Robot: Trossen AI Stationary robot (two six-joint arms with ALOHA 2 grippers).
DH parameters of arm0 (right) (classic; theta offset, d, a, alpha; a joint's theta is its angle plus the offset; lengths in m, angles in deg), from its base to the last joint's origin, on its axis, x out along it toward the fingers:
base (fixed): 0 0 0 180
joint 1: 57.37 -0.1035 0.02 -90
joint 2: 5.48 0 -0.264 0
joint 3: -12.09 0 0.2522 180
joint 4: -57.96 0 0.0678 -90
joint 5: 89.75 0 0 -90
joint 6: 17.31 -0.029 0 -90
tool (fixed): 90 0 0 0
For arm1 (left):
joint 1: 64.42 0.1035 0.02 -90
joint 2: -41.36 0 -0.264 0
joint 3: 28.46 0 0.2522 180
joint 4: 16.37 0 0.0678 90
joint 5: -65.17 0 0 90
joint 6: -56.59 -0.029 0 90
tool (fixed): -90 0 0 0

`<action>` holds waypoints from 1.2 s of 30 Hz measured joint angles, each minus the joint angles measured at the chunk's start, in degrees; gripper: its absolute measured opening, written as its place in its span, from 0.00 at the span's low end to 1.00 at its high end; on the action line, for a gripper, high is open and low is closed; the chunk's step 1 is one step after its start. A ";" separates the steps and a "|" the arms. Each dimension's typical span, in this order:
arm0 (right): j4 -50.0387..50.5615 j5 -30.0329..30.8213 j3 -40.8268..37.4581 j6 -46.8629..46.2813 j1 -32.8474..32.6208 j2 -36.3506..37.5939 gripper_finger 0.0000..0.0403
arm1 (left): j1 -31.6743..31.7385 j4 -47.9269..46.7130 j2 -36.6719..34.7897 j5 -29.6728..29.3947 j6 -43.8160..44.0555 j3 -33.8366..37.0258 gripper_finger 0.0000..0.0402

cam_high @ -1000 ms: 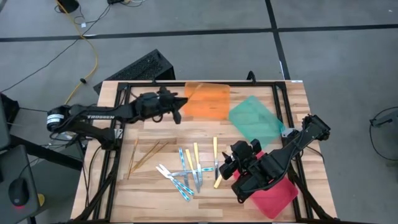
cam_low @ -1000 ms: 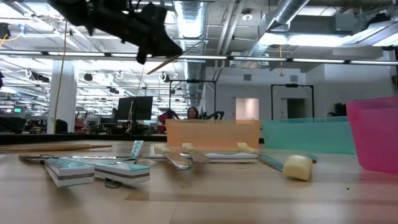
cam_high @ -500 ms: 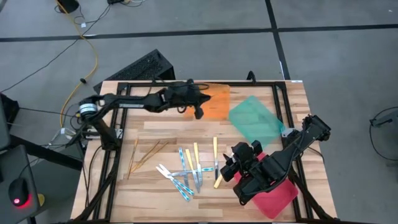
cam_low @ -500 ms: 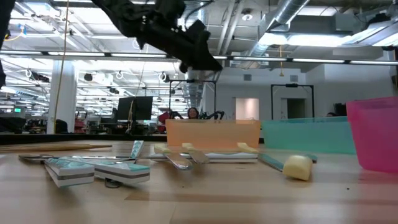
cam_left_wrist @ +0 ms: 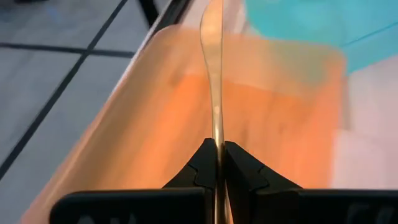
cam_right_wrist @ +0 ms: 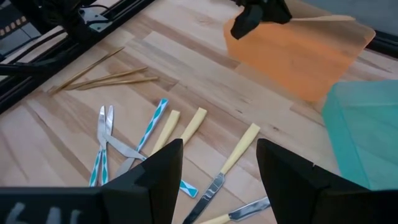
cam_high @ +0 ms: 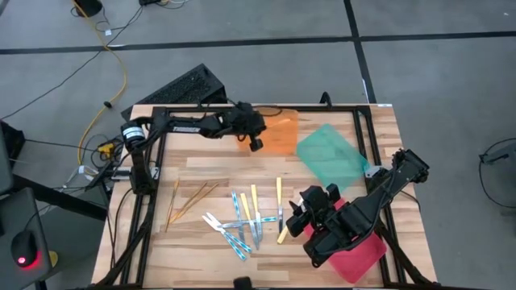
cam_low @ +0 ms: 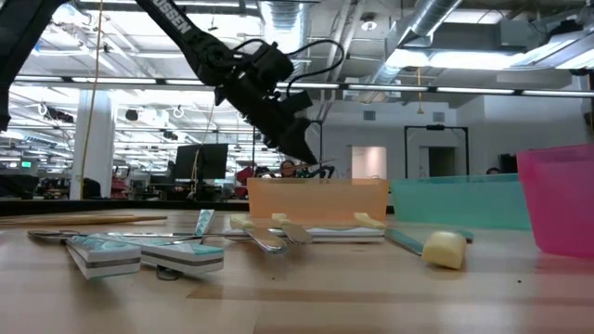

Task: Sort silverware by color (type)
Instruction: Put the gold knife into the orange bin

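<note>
- We see one gold utensil (cam_left_wrist: 214, 93) pinched between the fingers of the left end effector (cam_left_wrist: 216, 163), which is clamped tight on its thin stem, directly above the orange tray (cam_high: 278, 138).
- In the high view, that left end effector (cam_high: 251, 138) hangs over the orange tray's left edge; in the low view it sits above the tray's wall (cam_low: 316, 199).
- The rest of the silverware lies loose on the worktop (cam_high: 201, 165), on the near side of the orange tray.
- Three more gold pieces (cam_high: 189, 201) lie together below and left of the orange tray, fanned out.
- The blue-handled pieces (cam_high: 235, 221) lie crossed in a small heap below the orange tray, touching one another.
- The yellow-handled pieces (cam_high: 279, 196) with silver heads lie just beside the blue ones, on the side nearer the right arm.
- The right end effector (cam_high: 302, 211) hovers just beside the yellow-handled pieces with its fingers partly open, holding nothing.
- A green tray (cam_high: 330, 155) sits just right of the orange tray, tilted.
- A red tray (cam_high: 363, 254) lies well below the orange one, partly under the right arm.
</note>
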 joint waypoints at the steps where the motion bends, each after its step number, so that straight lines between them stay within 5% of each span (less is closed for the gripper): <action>1: 0.00 0.00 0.00 0.00 0.01 0.00 0.56 | 0.63 -0.40 0.00 0.10 -0.52 0.00 0.00; 36: 0.87 0.16 -0.02 0.15 0.48 0.00 0.56 | 1.04 -4.30 7.90 0.41 -2.30 -4.00 0.00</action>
